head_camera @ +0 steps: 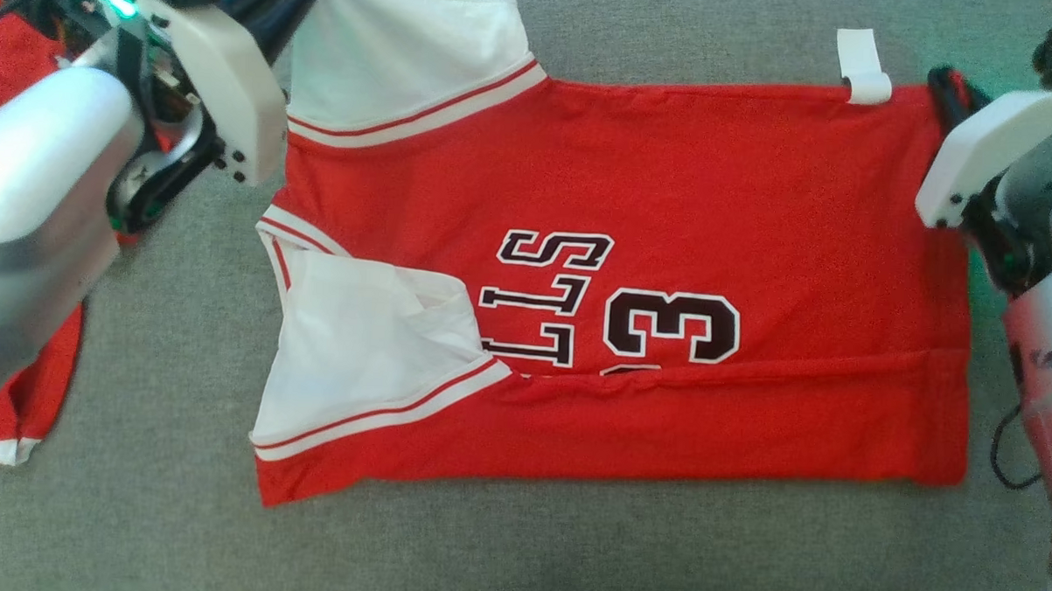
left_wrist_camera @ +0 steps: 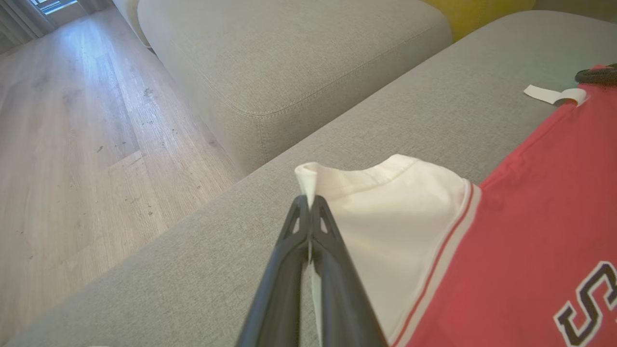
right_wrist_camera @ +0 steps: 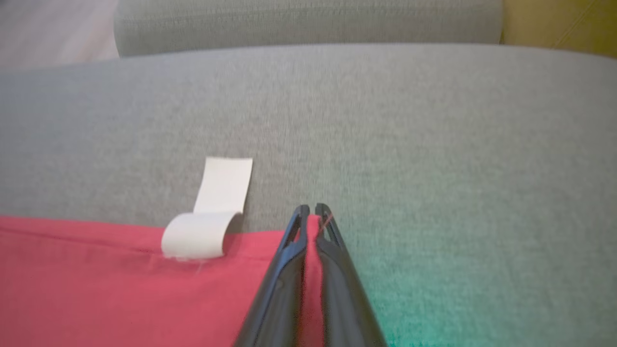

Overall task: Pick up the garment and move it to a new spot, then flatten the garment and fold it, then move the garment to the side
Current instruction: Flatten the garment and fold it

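The left gripper (left_wrist_camera: 310, 201) is clamped shut on the rim of the white sleeve (left_wrist_camera: 385, 217), at the garment's far left corner, towards the far edge of the grey cushion (head_camera: 570, 551). The red garment (head_camera: 669, 204) lies spread flat across the cushion's middle, lettering up, with a fold along its near edge. The right gripper (right_wrist_camera: 312, 212) is pinched tight on the garment's far right corner, just beside a white tag (right_wrist_camera: 207, 226).

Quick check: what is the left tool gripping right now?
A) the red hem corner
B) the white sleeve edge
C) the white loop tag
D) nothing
B: the left wrist view shows the left tool shut on the edge of the white sleeve of the jersey.
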### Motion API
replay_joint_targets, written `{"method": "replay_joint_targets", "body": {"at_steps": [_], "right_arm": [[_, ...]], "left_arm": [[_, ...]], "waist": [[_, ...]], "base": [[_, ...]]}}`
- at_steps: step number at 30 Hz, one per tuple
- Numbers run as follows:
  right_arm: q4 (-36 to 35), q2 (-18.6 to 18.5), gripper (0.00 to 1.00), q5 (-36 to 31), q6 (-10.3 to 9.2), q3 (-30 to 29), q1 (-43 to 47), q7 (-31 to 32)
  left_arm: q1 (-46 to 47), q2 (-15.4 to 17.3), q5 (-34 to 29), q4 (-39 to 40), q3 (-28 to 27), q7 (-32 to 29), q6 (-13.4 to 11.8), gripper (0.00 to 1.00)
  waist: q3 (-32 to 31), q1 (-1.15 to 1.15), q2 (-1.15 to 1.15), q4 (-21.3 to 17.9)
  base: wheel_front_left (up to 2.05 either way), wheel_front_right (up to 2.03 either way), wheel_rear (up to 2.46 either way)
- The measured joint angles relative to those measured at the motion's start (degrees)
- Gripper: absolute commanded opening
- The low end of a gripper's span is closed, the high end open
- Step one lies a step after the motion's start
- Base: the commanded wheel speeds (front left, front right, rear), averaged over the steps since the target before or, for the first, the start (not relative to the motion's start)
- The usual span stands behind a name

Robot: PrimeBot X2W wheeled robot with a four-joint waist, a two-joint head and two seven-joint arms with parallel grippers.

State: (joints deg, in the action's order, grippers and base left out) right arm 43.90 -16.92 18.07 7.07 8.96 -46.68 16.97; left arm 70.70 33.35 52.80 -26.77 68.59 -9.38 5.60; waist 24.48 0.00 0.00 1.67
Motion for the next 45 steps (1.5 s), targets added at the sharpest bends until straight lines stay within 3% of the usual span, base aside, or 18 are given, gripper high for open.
{"method": "replay_joint_targets", "body": {"at_steps": [10, 16, 25, 31, 45], "right_arm": [[-0.82, -0.16, 0.00, 3.22, 0.00, 0.68, -8.00, -9.32], [2.45, 0.25, 0.00, 4.60, 0.00, 1.27, -10.89, -13.70], [4.13, -0.60, 0.00, 8.65, 0.00, 5.89, -9.64, -15.01], [2.79, -2.49, 0.00, 13.56, 0.00, 10.47, -4.17, -12.38], [-5.79, -13.17, 0.00, 24.93, 0.00, 20.65, 8.00, 2.96]], "left_arm": [[3.31, -0.58, -1.85, -7.12, -2.35, 6.71, -1.05, 0.00], [5.99, -3.65, -4.14, -12.82, -3.31, 12.82, -1.03, 0.00], [4.70, -4.77, -3.89, -15.24, -0.36, 12.92, 1.07, 0.00], [0.63, -2.94, -0.77, -11.04, 1.56, 10.22, 1.57, 0.00], [-9.72, 8.58, 7.03, 9.47, 5.87, -4.78, 2.00, 0.00]], "waist": [[0.98, 0.00, 0.00, -0.90], [1.34, 0.01, 0.00, -1.43], [-0.98, -0.01, 0.00, -0.60], [-3.26, -0.01, 0.00, 0.06], [-10.50, -0.02, 0.00, 1.44]], "base": [[0.00, 0.00, 0.00], [0.00, 0.00, 0.00], [0.00, 0.00, 0.00], [0.00, 0.00, 0.00], [0.00, 0.00, 0.00]]}}
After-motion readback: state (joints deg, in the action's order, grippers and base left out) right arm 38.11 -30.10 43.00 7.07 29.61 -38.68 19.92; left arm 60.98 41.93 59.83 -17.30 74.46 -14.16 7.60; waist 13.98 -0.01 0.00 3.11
